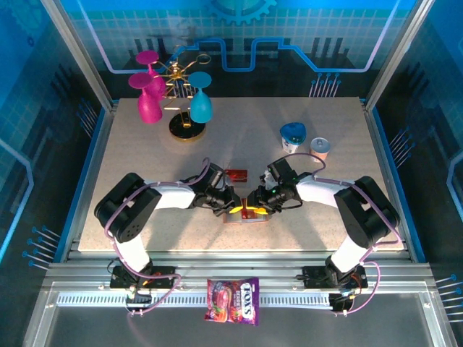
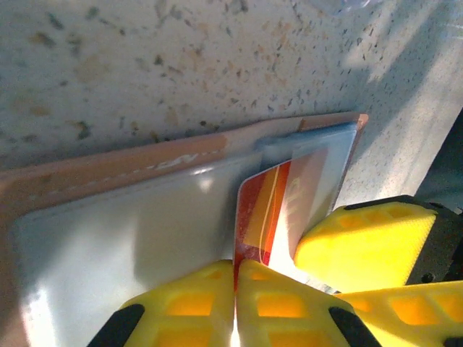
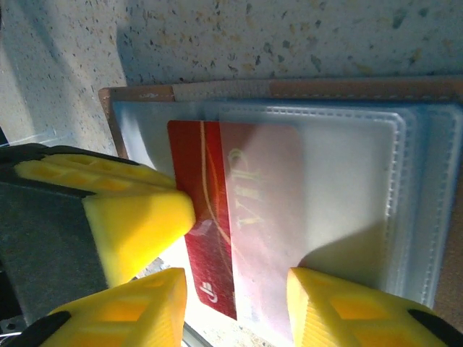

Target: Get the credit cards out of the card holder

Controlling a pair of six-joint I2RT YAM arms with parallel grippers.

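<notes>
One card (image 3: 204, 173) is pinched at its free edge by the left gripper (image 2: 234, 278), which is clamped right down on it. The card is red with gold swooshes and "VIP" lettering, and roughly half of it is tucked under a cloudy pocket (image 3: 340, 144) of the holder (image 3: 325, 88). The holder is laid open mid-table (image 1: 325, 217), grey-blue inside with a tan stitched border. The right gripper (image 3: 235, 283) is held with its jaws spread, one either side of the card's end. A second card (image 1: 236, 174) is seen lying just behind the holder.
</notes>
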